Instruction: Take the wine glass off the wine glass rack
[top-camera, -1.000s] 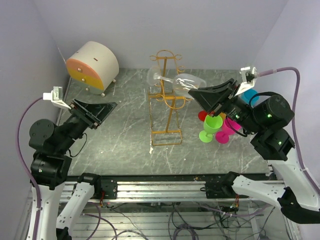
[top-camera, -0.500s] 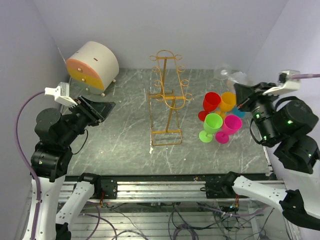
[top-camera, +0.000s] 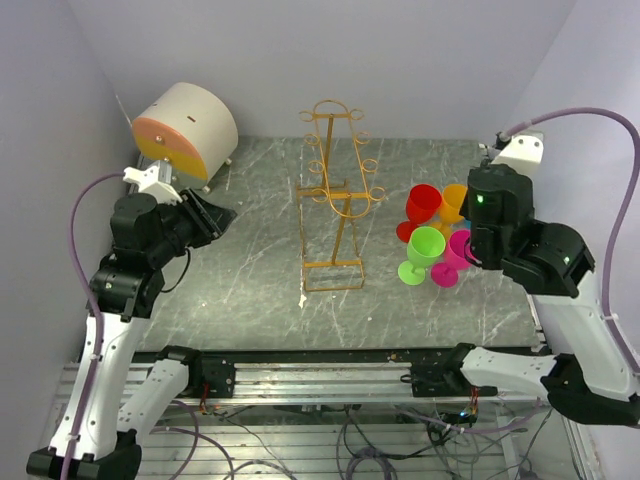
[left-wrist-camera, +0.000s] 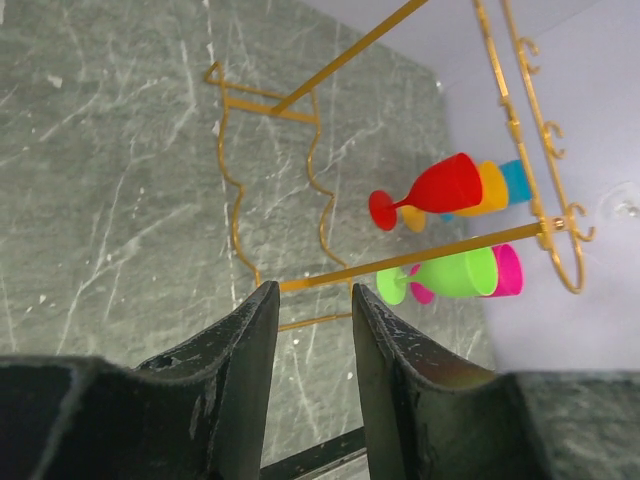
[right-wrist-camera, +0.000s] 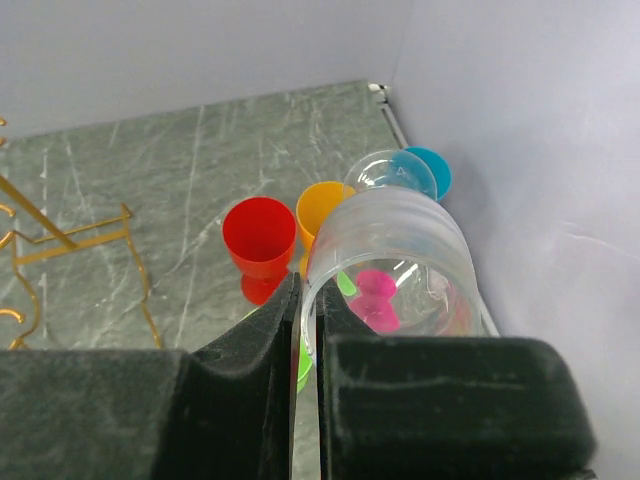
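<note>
1. The right hand (right-wrist-camera: 307, 300) is clenched on the glass (right-wrist-camera: 400, 235). The thin wall at the rim is pinched between the two fingers, and the foot points away from the hand.
2. The glass is held in the air at the right of the tabletop (top-camera: 240, 270), above a cluster of cups (right-wrist-camera: 258, 232). In the top view it is hidden under the right arm.
3. The rack (top-camera: 335, 200) stands mid-tabletop, well apart from the glass, and no glass is seen on it.
4. The left hand (left-wrist-camera: 305, 330) is released and empty, and is pointed at the rack from the left.
5. The removal itself is judged done; the step in hand is judged to be the carrying and setting down.
6. For the next move, a bare patch beside the cups would be needed. The glass would have to be turned foot-down and lowered gently, since a rim pinch may slip and the cups could be knocked.
</note>
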